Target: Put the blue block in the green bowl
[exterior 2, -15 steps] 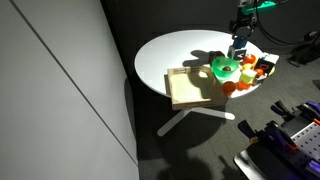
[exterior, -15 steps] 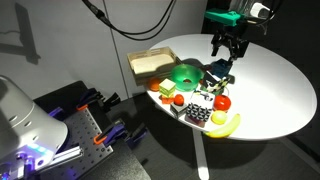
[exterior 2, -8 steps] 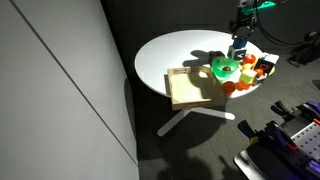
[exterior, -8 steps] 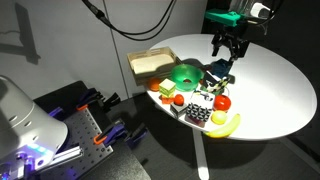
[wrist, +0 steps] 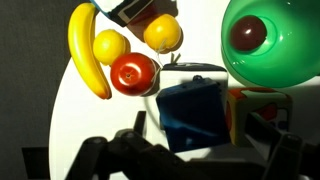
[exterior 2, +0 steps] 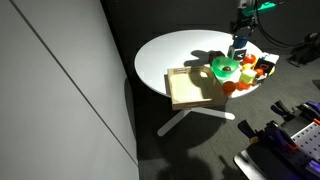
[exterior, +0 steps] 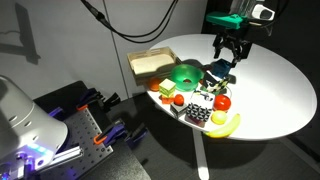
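Observation:
The blue block [wrist: 193,115] is a dark-blue cube on top of another block, right beside the green bowl [wrist: 275,45]. In the wrist view it lies between my gripper's [wrist: 196,140] two dark fingers, which stand apart on either side of it. In an exterior view my gripper [exterior: 229,60] hangs just above the block [exterior: 217,70], with the green bowl [exterior: 183,72] beside it. The bowl [exterior 2: 224,68] and the gripper [exterior 2: 240,40] also show in an exterior view. A dark red round thing [wrist: 248,35] lies in the bowl.
A banana [wrist: 85,50], two yellow-orange fruits [wrist: 163,35], a red fruit [wrist: 134,72] and a multi-coloured block [wrist: 262,103] crowd round the blue block. A patterned box [exterior: 198,112] and a wooden tray [exterior: 150,62] stand on the round white table [exterior: 280,90].

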